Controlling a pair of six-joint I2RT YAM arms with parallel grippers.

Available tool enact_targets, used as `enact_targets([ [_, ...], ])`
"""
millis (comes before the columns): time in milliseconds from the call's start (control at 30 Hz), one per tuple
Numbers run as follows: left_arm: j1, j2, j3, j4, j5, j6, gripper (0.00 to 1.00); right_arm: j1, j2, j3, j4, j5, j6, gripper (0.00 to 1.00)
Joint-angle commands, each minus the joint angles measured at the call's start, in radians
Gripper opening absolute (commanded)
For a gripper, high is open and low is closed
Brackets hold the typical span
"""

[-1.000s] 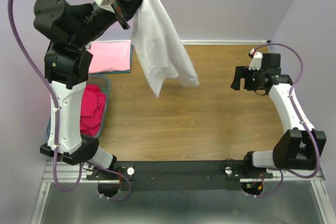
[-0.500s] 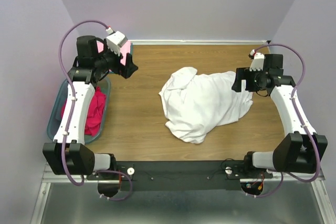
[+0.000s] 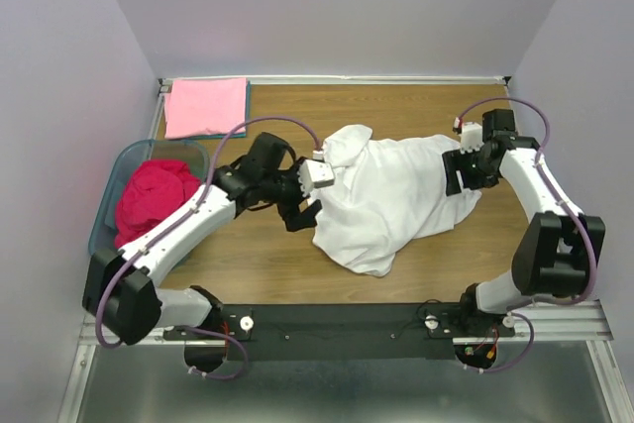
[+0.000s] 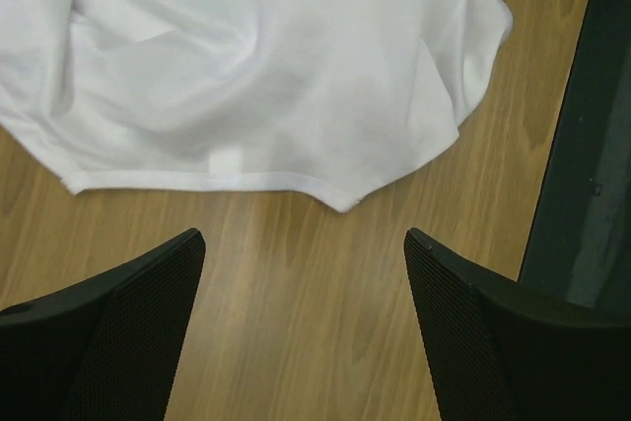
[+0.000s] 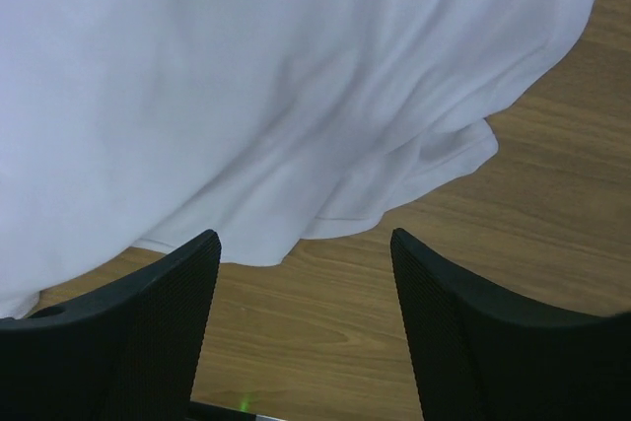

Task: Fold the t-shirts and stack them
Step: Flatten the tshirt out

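Observation:
A white t-shirt (image 3: 391, 195) lies crumpled in the middle of the wooden table. My left gripper (image 3: 302, 213) is low at the shirt's left edge. In the left wrist view that gripper (image 4: 304, 244) is open over bare wood, and the white t-shirt's (image 4: 246, 76) hem lies just ahead of its tips. My right gripper (image 3: 458, 175) is at the shirt's right edge. In the right wrist view it (image 5: 306, 244) is open, with the white t-shirt's (image 5: 276, 76) hem close to its tips and nothing gripped. A light pink t-shirt (image 3: 206, 106) lies folded at the back left. A magenta-red t-shirt (image 3: 154, 200) is bunched in the basket.
The teal plastic basket (image 3: 104, 230) stands on the table at its left edge, beside the left arm. A black rail (image 3: 337, 319) runs along the near edge. Purple walls close in the back and both sides.
The left gripper let go of the white t-shirt it held high, and the shirt dropped onto the table. The left arm then came down to its left edge. The right gripper moved in slightly.

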Motion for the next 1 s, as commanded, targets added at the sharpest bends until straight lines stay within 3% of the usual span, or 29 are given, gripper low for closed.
enact_targets([
  [0,-0.147,0.105,0.010,0.103,-0.166,-0.041,0.89,-0.005,0.095,-0.015,-0.039,0.093,-0.034,0.74],
  [200,-0.247,0.291,0.066,0.137,-0.276,-0.020,0.78,-0.005,0.237,0.043,-0.015,0.123,-0.014,0.55],
  [533,-0.239,0.567,0.094,0.131,-0.388,0.029,0.37,0.016,0.327,-0.002,-0.010,0.238,-0.054,0.39],
  [767,-0.123,0.520,0.022,0.034,-0.436,0.088,0.26,0.068,0.184,-0.107,-0.154,0.190,-0.184,0.38],
  [900,-0.051,0.437,-0.001,-0.093,-0.436,0.172,0.22,0.068,0.066,-0.066,-0.384,0.000,-0.308,0.38],
  [967,-0.037,0.388,0.028,-0.190,-0.395,0.245,0.23,0.062,0.032,0.003,-0.417,-0.036,-0.316,0.42],
])
